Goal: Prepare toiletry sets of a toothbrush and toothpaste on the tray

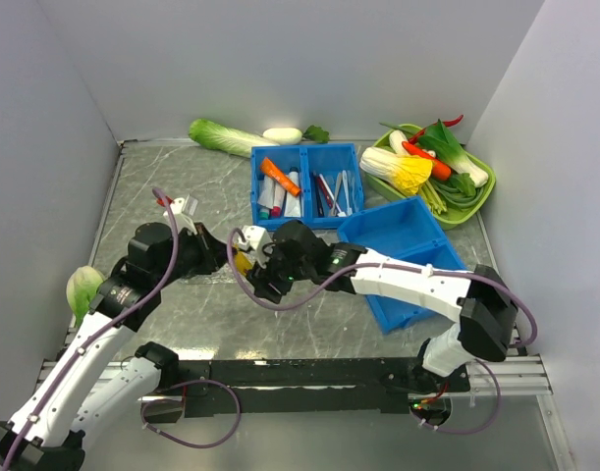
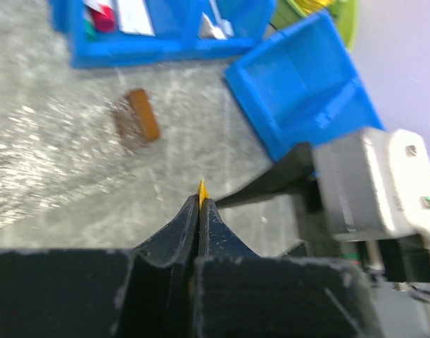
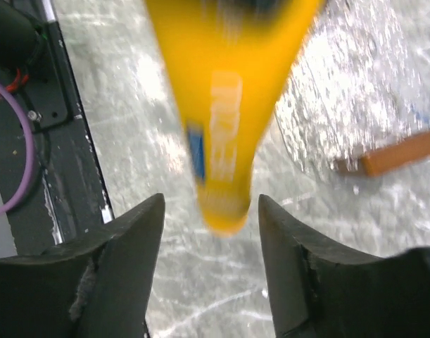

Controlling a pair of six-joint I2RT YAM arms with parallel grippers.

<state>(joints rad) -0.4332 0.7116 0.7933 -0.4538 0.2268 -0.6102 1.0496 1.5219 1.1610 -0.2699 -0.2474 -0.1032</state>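
My left gripper (image 1: 231,257) is shut on the flat end of the yellow toothpaste tube (image 1: 243,262) and holds it above the table; only its yellow tip (image 2: 200,189) shows between the closed jaws (image 2: 200,201). My right gripper (image 1: 261,282) is open, its fingers either side of the tube's round end (image 3: 229,91) without touching it. An orange tube (image 1: 275,175) lies in the left compartment of the divided blue bin (image 1: 306,149). Thin sticks, one dark red (image 1: 320,193), lie in the right compartment. I cannot make out the clear tray.
An empty blue bin (image 1: 378,211) sits right of the grippers. A small brown block (image 2: 144,114) lies on the table, also in the right wrist view (image 3: 401,151). A green dish of vegetables (image 1: 481,201) is far right, a cabbage (image 1: 226,135) at the back, a green vegetable (image 1: 83,289) at left.
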